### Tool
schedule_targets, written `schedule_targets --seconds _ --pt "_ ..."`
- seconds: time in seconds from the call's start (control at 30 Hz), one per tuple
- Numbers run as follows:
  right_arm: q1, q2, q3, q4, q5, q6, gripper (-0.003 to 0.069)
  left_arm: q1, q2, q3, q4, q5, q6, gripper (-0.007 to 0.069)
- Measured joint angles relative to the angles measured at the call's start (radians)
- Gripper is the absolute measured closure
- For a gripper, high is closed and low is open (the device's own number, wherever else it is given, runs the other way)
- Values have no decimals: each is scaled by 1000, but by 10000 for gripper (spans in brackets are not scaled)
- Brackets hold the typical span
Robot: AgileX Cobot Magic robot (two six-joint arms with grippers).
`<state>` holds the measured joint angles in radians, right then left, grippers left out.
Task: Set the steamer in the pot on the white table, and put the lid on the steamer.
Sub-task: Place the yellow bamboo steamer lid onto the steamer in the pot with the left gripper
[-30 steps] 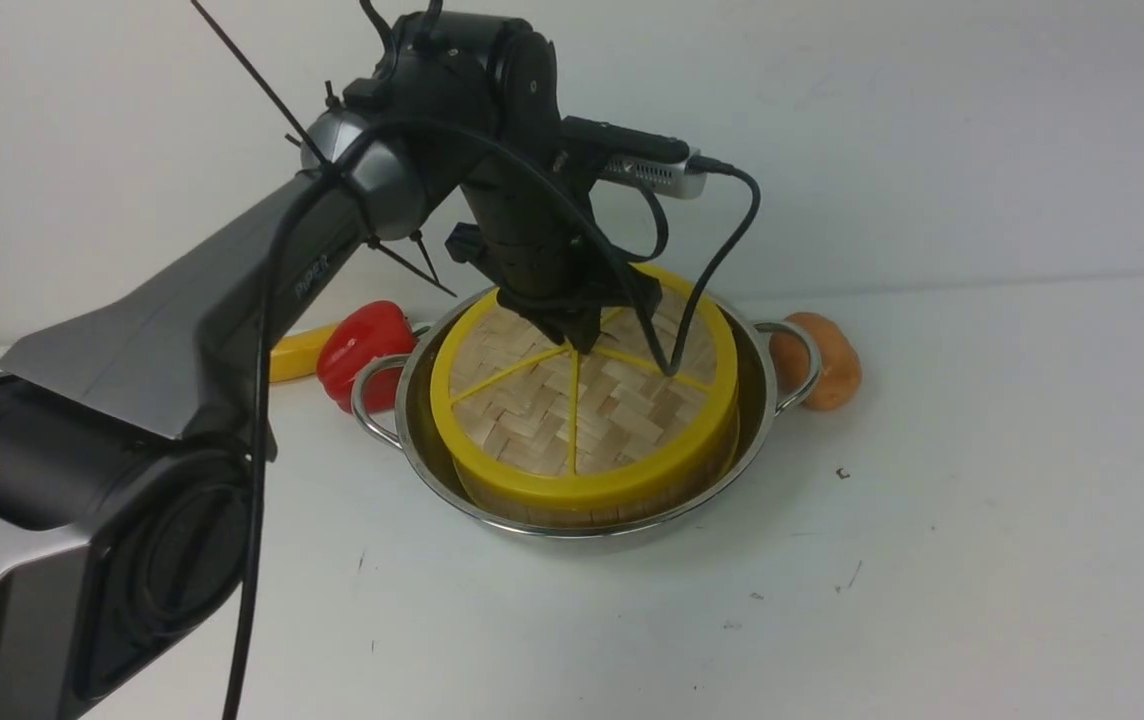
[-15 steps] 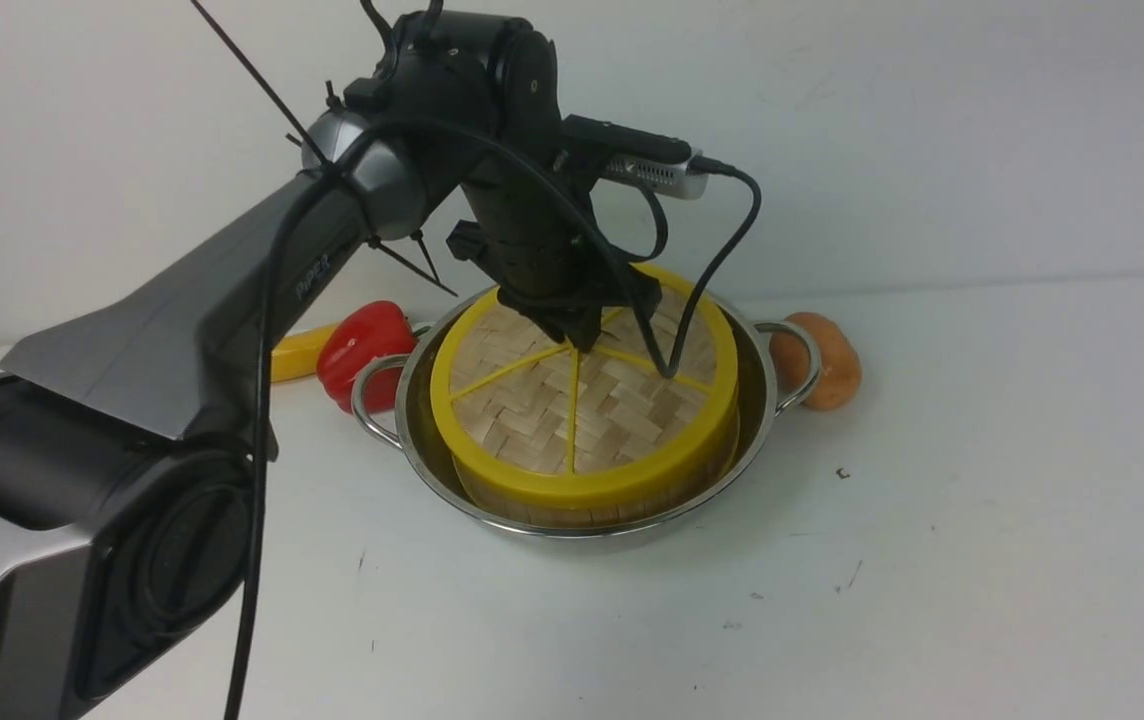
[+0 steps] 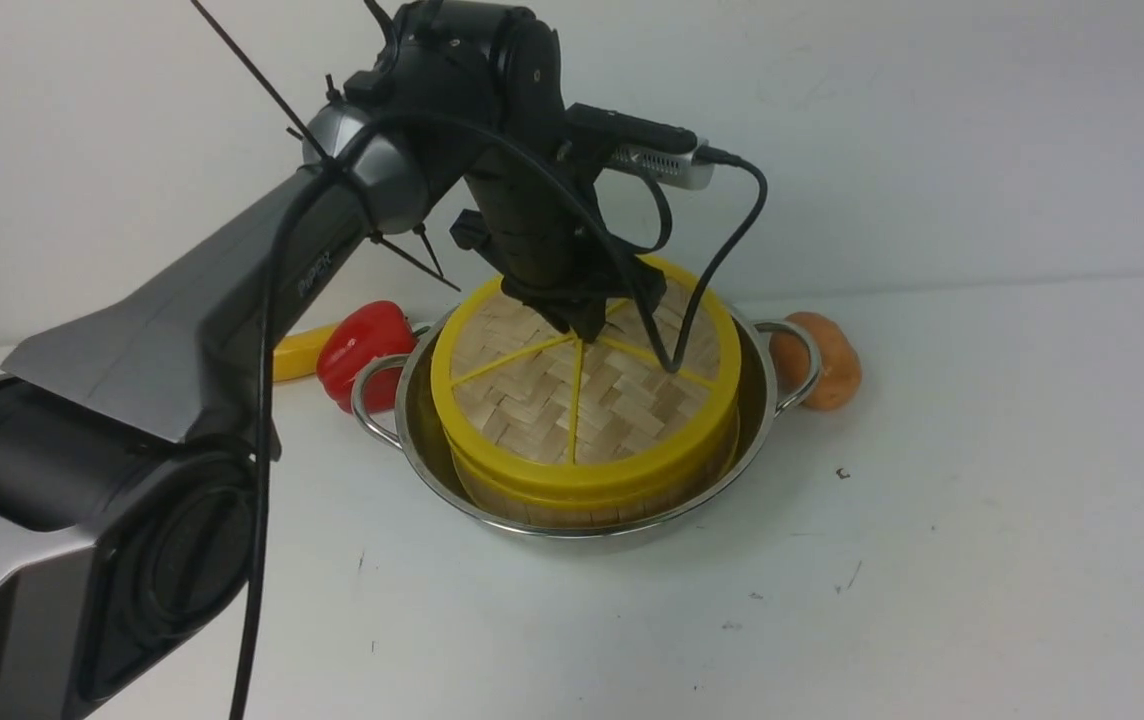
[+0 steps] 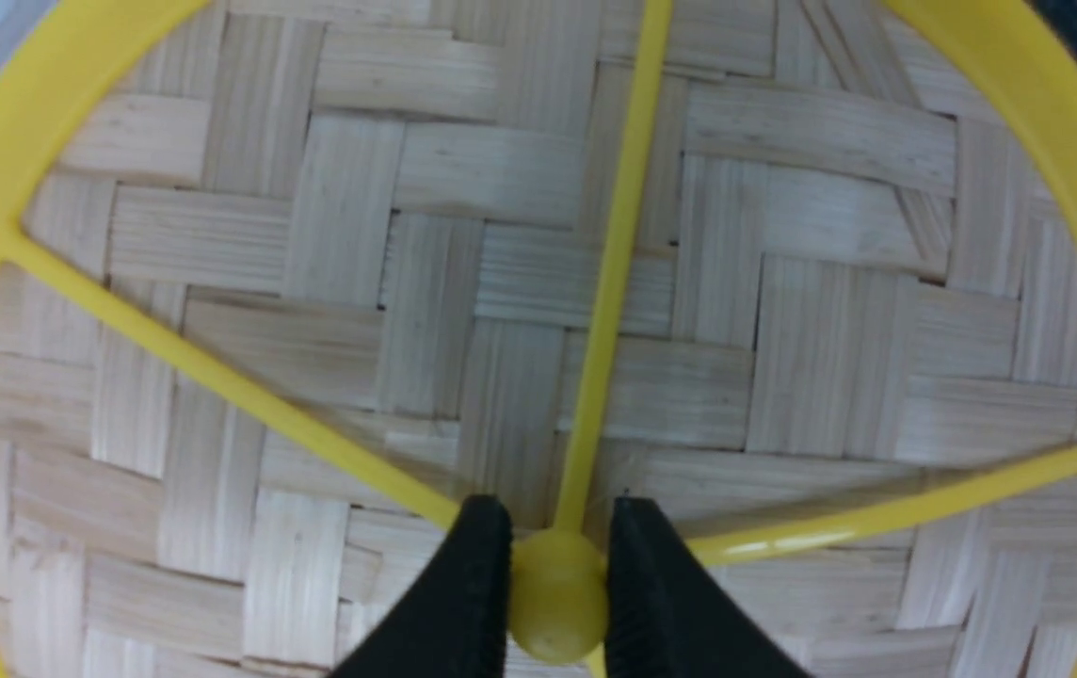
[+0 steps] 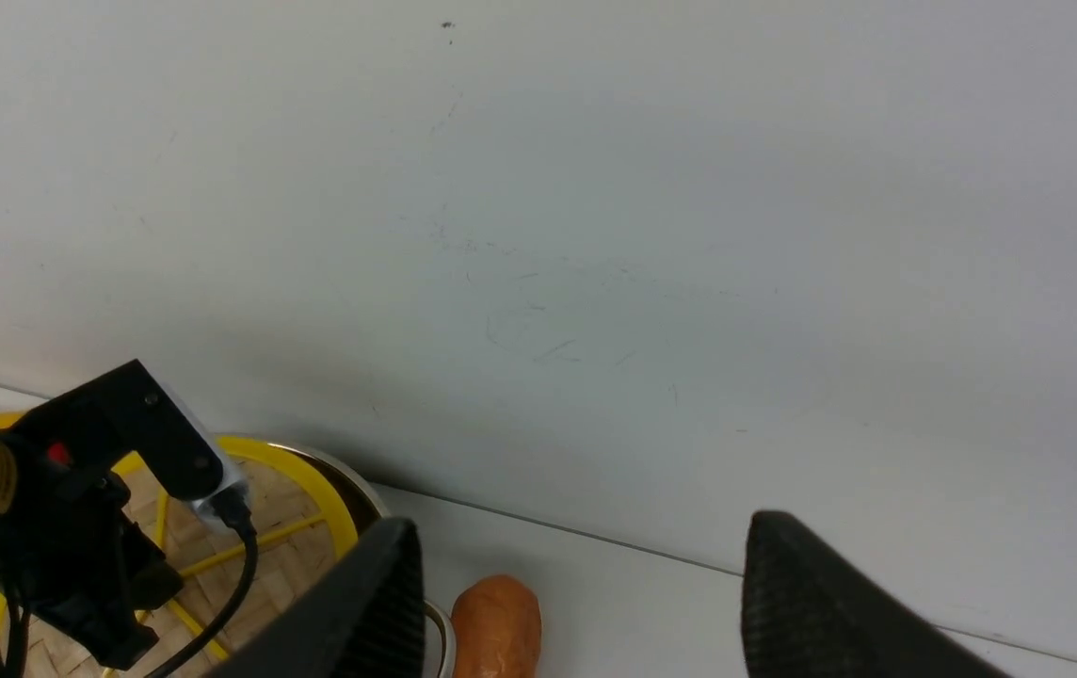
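Slightly up from where it sat a moment ago, the woven lid [image 3: 622, 400] has risen along with the robot's left gripper [image 3: 587, 325], and more of the yellow rim beneath it now shows. That gripper has its fingertips pinched on the little yellow knob [image 4: 557, 598] at the lid's center. Under the lid, the steamer [image 3: 572, 512] sits inside the shiny metal pot [image 3: 412, 450], which stands on the white table [image 3: 932, 550]. From where I'm standing, the lid is right over the steamer, raised a touch at most; I can't tell whether some part of it is touching.

Over by the pot's left handle [image 3: 365, 385] lies a red pepper [image 3: 362, 350], with something yellow [image 3: 300, 353] beside it. Near the right handle [image 3: 807, 350] there's a lumpy orange-brown thing [image 3: 832, 362]. As for the right gripper [image 5: 586, 574], its fingers are spread wide with nothing between them.
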<state>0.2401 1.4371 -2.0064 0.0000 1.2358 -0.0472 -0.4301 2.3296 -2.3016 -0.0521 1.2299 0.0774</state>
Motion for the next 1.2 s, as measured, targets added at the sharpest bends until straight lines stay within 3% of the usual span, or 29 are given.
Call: schedule_targets --seconds 1.2 --pt "0 0 0 0 0 -2 211 -1 30 -8 4 -19 0 510"
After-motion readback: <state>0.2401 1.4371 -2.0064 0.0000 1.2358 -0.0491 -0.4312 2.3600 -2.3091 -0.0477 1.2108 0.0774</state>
